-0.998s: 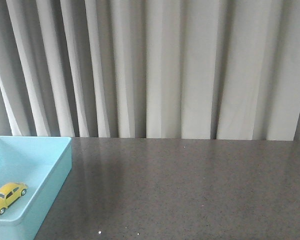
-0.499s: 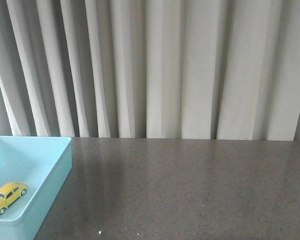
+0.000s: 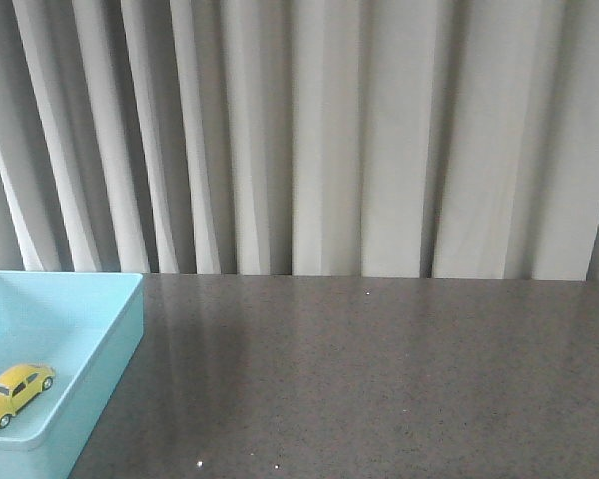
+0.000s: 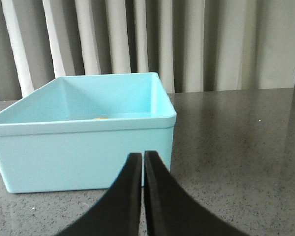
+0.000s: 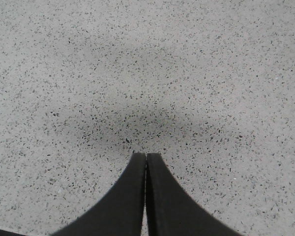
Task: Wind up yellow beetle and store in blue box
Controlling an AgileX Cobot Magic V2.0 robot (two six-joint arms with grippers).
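Dark speckled stone table [image 3: 379, 379], pale pleated curtain [image 3: 329, 130] hanging behind its far edge. Yellow beetle [image 3: 16, 395] sitting on its wheels inside the blue box [image 3: 120, 339], near the near end of the floor, nose pointing left and near; only a sliver of yellow [image 4: 101, 118] showing over the rim in the left wrist view. Blue box [image 4: 88, 147] at the near left of the table, cut off by the picture's edge. Left gripper [image 4: 142, 156] low over the table just outside the box wall, jaws pressed together, holding nothing. Right gripper [image 5: 146, 156] over bare table, jaws likewise closed and empty
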